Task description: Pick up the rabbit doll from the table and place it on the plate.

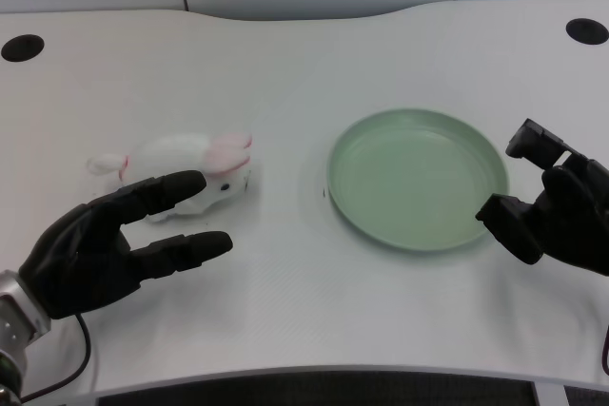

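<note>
Head view: left hand (114,240), fingers spread and holding nothing, should wrap the rabbit doll (190,166) near the desk (285,64)'s left edge around its body before lifting toward the green plate (416,178).

One rabbit doll (190,164), one green plate (417,225), two hands: left hand (105,242), right hand (557,204).

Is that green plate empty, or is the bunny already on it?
Empty. The green plate shows only bare surface. The rabbit doll lies on the table to its left, beside the left hand, whose fingers are spread.
</note>
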Robot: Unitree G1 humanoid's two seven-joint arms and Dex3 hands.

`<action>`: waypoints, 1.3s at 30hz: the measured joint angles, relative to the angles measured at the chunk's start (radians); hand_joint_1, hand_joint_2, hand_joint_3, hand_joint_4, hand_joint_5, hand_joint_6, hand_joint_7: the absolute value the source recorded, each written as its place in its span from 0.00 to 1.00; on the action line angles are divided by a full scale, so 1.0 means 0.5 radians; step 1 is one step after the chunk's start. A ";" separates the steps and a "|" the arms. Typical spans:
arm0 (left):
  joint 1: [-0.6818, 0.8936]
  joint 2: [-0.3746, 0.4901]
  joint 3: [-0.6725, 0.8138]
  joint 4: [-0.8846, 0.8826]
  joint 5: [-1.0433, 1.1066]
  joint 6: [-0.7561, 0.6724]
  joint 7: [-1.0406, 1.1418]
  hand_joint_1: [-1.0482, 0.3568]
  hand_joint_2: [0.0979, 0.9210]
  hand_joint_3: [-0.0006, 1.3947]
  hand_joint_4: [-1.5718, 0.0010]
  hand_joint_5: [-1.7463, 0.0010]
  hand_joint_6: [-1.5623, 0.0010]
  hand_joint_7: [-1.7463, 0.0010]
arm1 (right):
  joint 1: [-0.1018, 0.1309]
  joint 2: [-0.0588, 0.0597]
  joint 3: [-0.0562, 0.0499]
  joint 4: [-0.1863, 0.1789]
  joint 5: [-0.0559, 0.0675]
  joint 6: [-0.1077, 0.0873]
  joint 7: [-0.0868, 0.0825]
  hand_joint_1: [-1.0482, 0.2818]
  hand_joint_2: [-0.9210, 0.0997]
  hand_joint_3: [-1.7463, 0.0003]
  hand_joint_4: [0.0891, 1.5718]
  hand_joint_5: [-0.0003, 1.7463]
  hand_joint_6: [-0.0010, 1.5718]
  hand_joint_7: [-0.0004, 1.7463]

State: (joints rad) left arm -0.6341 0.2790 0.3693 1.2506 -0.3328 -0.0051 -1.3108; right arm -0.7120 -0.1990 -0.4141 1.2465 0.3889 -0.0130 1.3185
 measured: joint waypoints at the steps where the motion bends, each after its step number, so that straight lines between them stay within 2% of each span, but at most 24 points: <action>1: 0.000 -0.001 0.000 0.000 0.000 0.001 0.000 0.13 1.00 0.15 0.46 0.98 0.52 0.99 | 0.000 0.000 0.000 0.000 0.000 0.000 0.000 0.30 0.00 0.98 0.64 1.00 0.52 1.00; 18: -0.002 -0.003 -0.002 0.000 0.000 0.015 0.000 0.13 1.00 0.16 0.46 0.99 0.53 1.00 | 0.008 0.000 -0.001 -0.002 0.001 -0.012 -0.003 0.29 0.00 0.98 0.65 1.00 0.52 1.00; 29: 0.000 -0.010 0.004 -0.008 -0.002 -0.008 0.004 0.15 1.00 0.16 0.47 1.00 0.53 1.00 | 0.009 -0.002 -0.001 -0.006 0.001 -0.014 -0.020 0.29 0.00 0.98 0.65 1.00 0.51 1.00; 33: 0.012 -0.084 0.054 -0.191 -0.077 -0.234 0.038 0.15 1.00 0.15 0.48 1.00 0.54 1.00 | 0.010 -0.010 -0.001 -0.007 0.001 -0.014 -0.018 0.29 0.00 0.97 0.64 1.00 0.50 1.00; 39: 0.052 -0.148 0.034 -0.616 -0.159 -0.366 0.054 0.15 1.00 0.10 0.49 1.00 0.55 1.00 | 0.010 -0.015 0.000 -0.006 0.001 0.000 -0.015 0.29 0.00 0.98 0.65 1.00 0.51 1.00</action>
State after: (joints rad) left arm -0.6082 0.2051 0.3865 0.9424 -0.4121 -0.1880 -1.2838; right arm -0.7070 -0.2066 -0.4143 1.2436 0.3893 -0.0130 1.3109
